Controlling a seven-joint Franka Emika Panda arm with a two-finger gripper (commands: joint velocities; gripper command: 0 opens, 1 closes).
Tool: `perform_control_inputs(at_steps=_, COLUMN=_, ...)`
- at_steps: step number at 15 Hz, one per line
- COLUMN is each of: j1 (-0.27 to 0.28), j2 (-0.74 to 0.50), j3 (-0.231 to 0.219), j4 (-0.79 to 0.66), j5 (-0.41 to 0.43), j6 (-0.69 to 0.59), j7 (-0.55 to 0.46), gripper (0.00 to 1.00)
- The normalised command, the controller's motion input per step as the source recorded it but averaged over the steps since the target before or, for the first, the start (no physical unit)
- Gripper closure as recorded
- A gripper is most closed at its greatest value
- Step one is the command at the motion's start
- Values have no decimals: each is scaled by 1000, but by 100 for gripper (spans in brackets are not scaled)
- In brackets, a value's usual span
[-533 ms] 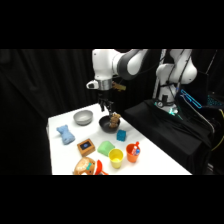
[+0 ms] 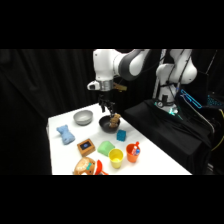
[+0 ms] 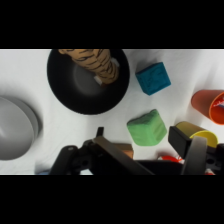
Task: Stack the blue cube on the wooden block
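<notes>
We see the gripper (image 2: 106, 107) hanging above the black bowl (image 2: 107, 124), near the table's (image 2: 60, 150) far side. Jaw state: open. Nothing visibly held.

The blue cube (image 2: 121, 134) sits on the table just beside the black bowl, on its near-right side, apart from the gripper. In the wrist view the blue cube (image 3: 153, 78) is right of the bowl (image 3: 87, 82), not touching it. A tiger-striped toy (image 3: 95, 62) leans in the bowl.

The wooden block (image 2: 86, 146) with its dark blue top patch lies toward the table's front, well apart from the cube, with the green piece (image 2: 106, 148) between them.

Also on the table: grey bowl (image 2: 83, 117), pale-blue bone toy (image 2: 65, 134), yellow cup (image 2: 116, 158), orange cup (image 2: 132, 152). The green piece (image 3: 146, 127) lies below the cube in the wrist view.
</notes>
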Motion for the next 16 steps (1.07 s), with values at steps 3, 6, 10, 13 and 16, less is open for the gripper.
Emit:
perform_control_inputs(at_steps=3, j1=50, j2=-198, j3=71, j4=-221, j5=-103, j6=101, j7=-228, gripper=0)
perform_control_inputs(at_steps=6, j1=52, j2=-206, j3=58, j4=-285, j5=-97, j6=173, j7=-202, gripper=0)
perform_control_inputs(at_steps=10, j1=50, j2=-204, j3=44, j4=-306, j5=-51, j6=223, j7=-189, gripper=0)
perform_control_inputs(at_steps=13, j1=48, j2=-162, j3=39, j4=-294, j5=-34, j6=315, j7=-177, gripper=0)
perform_control_inputs(at_steps=16, j1=34, j2=-79, j3=27, j4=-228, j5=-82, j6=315, j7=-139, gripper=0)
